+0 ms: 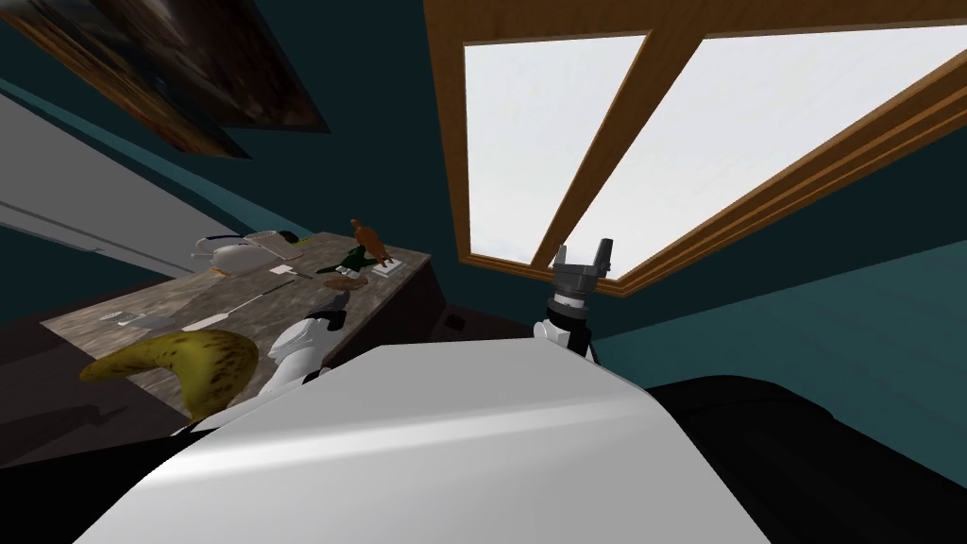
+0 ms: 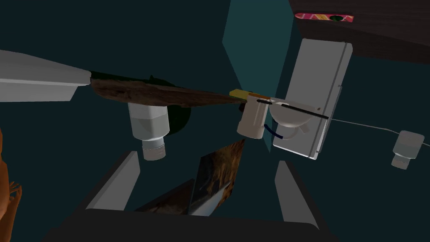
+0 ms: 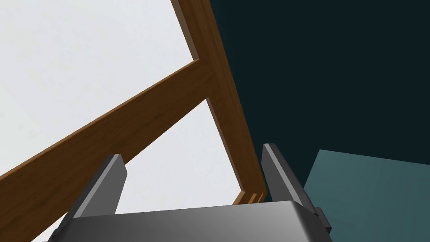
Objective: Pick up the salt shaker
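My left gripper (image 2: 205,159) is positioned at table (image 2: 168,94) level, with its 2 fingers (image 2: 113,185) set wide apart and nothing between them. The salt shaker (image 2: 148,128), a pale grey body with a ribbed cap, stands upright on the brown table top near its edge. It is ahead of the left gripper and clear of both fingers, sitting closer to 1 finger than to the other. Further along the same surface, a white mug (image 2: 253,119) stands just beside a white bowl (image 2: 289,119), and a second shaker (image 2: 406,149) of the same shape stands well apart from the first, beyond both. An orange-brown figurine (image 2: 6,189) is close beside the left gripper. In the head view, the left arm reaches over the mottled brown top, and a spotted yellow banana (image 1: 189,364) lies at the table's near end. My right gripper (image 1: 584,250) is raised away from the table, in front of the wood-framed window (image 1: 755,123). Its 2 fingers (image 3: 113,176) are spread apart and hold nothing.
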